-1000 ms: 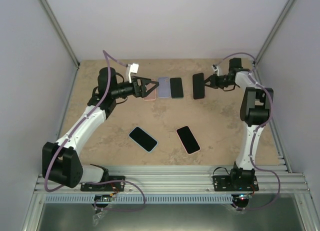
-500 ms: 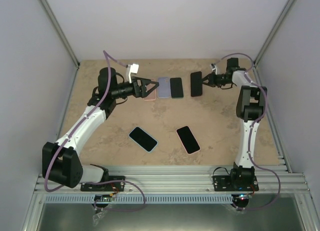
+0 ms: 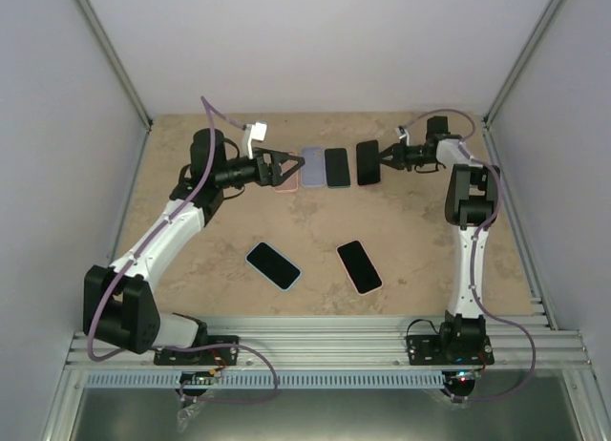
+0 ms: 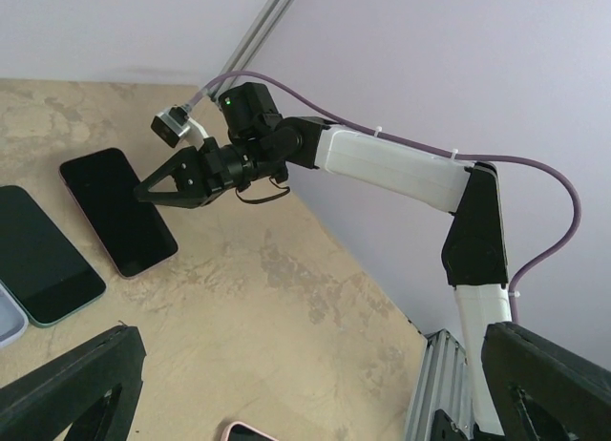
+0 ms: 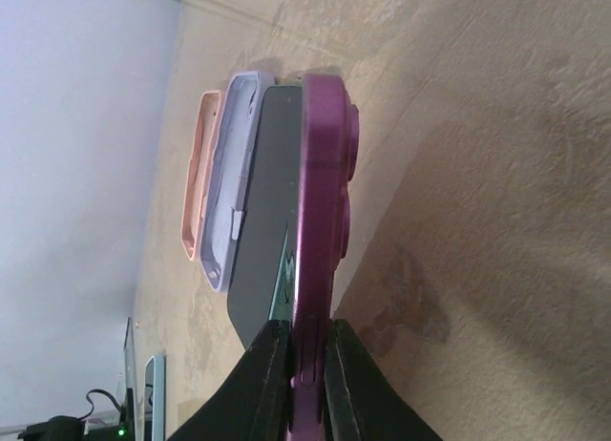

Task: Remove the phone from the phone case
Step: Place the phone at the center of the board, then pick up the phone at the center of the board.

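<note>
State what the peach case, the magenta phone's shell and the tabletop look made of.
Peach case: probably soft silicone, matte, no glare.
Magenta phone: likely glossy metal or glass, sheen along its edge.
Tabletop: mottled beige stone look, possibly laminate.

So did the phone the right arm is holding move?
Yes. The phone in the right gripper has shifted left, closer to the dark phone lying beside the lilac case.

Over the beige mottled tabletop, the right gripper on its white-and-black arm pinches one long side of a pink-rimmed dark phone – a mint-edged phone lies just beside it – while the left gripper shows its black fingers spread wide along the bottom edge.
</note>
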